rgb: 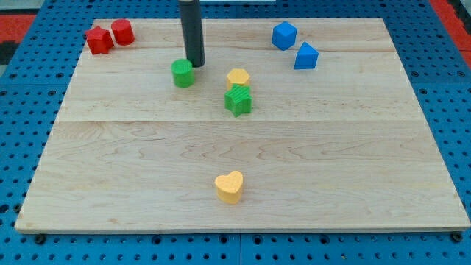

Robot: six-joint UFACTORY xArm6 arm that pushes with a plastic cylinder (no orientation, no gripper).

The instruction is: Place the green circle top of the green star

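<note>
The green circle [182, 73] is a short green cylinder in the upper middle of the wooden board [132, 162]. The green star [238, 101] lies to its right and a little lower. A yellow hexagon block [238, 77] sits just above the star, touching or nearly touching it. My tip [196, 65] is at the lower end of the dark rod, right beside the green circle's upper right edge, touching or almost touching it.
A red star-like block [98, 40] and a red block [122, 32] sit at the top left corner. Two blue blocks [284, 35] [306, 56] sit at the top right. A yellow heart [229, 187] lies near the bottom middle.
</note>
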